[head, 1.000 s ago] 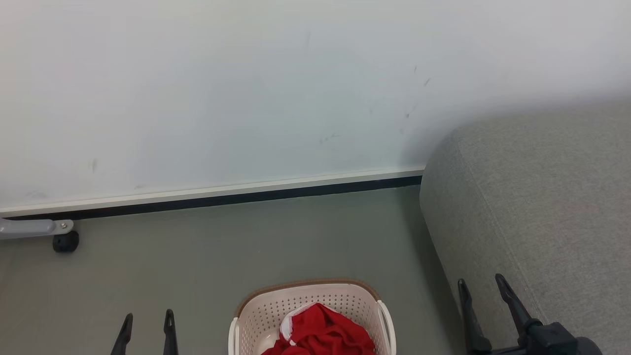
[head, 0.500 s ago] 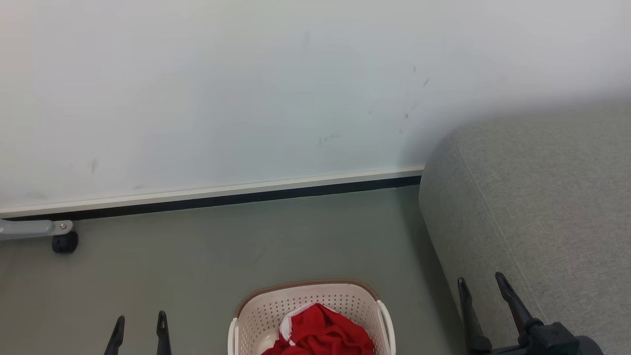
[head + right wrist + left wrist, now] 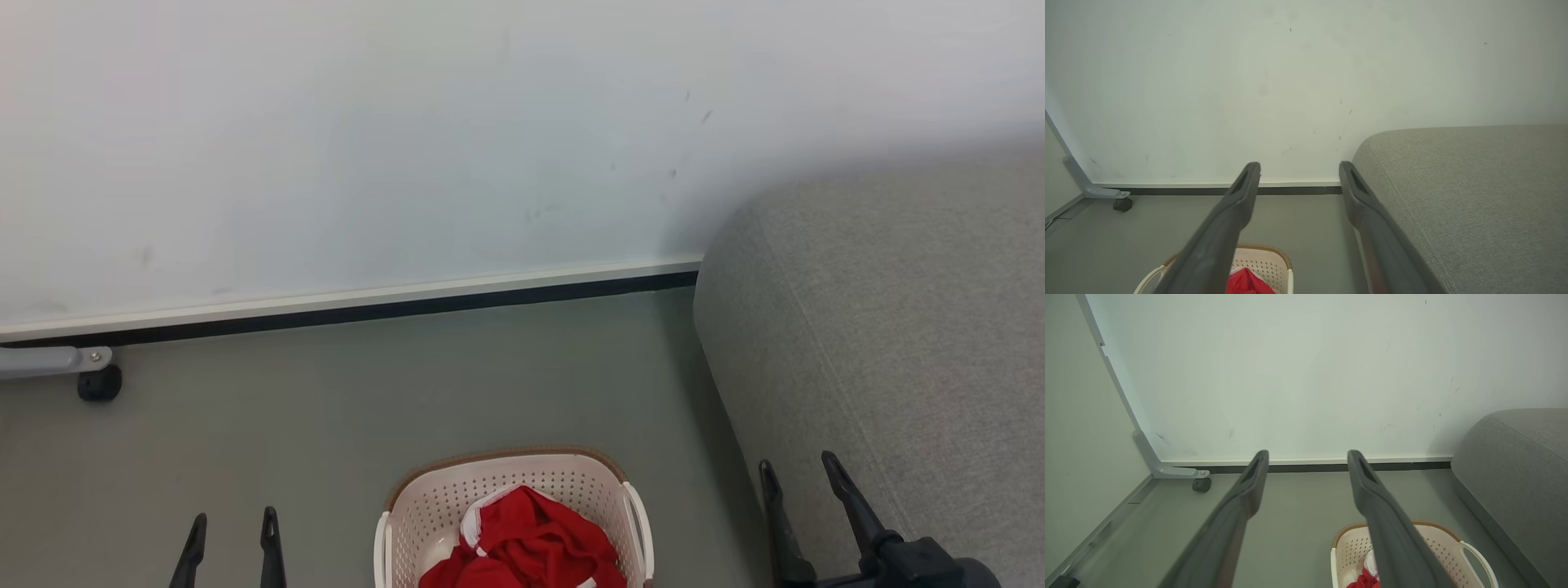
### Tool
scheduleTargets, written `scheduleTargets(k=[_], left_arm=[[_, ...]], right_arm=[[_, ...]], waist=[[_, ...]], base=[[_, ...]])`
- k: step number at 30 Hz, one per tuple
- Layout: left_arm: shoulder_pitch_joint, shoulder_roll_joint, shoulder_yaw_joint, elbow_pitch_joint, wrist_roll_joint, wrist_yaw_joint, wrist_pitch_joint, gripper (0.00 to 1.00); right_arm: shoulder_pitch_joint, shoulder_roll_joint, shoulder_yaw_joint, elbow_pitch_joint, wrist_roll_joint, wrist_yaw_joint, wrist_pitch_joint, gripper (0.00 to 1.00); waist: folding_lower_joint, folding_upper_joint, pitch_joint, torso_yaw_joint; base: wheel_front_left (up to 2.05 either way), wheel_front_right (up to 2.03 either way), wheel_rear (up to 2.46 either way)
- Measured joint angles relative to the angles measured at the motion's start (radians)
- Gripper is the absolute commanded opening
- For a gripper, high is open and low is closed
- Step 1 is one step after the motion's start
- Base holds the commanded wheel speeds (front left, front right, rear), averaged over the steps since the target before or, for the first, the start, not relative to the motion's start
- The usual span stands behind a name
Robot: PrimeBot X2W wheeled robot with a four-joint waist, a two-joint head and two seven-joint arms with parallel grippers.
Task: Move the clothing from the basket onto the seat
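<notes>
1. The clothing (image 3: 531,543) lay bunched inside the basket (image 3: 457,498) at the bottom of the head view. It was a heap of bright red fabric with a strip of white trim along its left side.
2. The basket stood on the grey floor (image 3: 326,408). It was cream with perforated walls, a brown rim and a handle on each side, and the frame edge cut off its near part.
3. The left gripper (image 3: 233,516) hung to the left of the basket, apart from it and over bare floor. Its fingers (image 3: 1249,490) were spread wide with nothing between them.
4. The right gripper (image 3: 797,461) was to the right of the basket, in front of the side of the seat (image 3: 882,327). Its fingers (image 3: 1237,204) were likewise spread wide and held nothing. Whether they touched the upholstery could not be told.
5. The seat, in light grey fabric with a rounded edge and a stitched seam, took up the right side. A strip of floor separated it from the basket.
6. Farther back, a dark skirting strip (image 3: 367,314) ran along the foot of the white wall (image 3: 408,147), and the far end of the seat reached that wall.
7. At the far left, a small black caster (image 3: 100,384) sat under a grey metal leg (image 3: 45,361) close to the skirting strip.
</notes>
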Motion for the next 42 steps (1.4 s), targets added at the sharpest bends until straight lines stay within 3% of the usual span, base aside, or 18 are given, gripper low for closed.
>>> scheduleTargets(k=[7,16,42], left_arm=[[-0.009,0.001,-0.027,-0.021,0.013,-0.002,0.0,1.0],[-0.128,0.002,-0.108,-0.011,0.071,-0.04,0.017,1.0],[-0.514,-0.001,-0.329,0.262,0.257,-0.16,0.174,1.0]], right_arm=[[-0.007,0.002,0.004,-0.029,0.003,0.0,0.0,1.0],[-0.073,0.003,-0.006,-0.066,0.008,-0.009,0.0,1.0],[-0.333,0.014,-0.024,-0.15,0.008,-0.018,0.0,1.0]], waist=[[0.0,0.0,0.043,-0.003],[0.0001,0.0,0.151,-0.012],[0.0003,0.0002,0.526,-0.109]], base=[[0.0,0.0,0.0],[0.0,0.0,0.0],[0.0,0.0,0.0]])
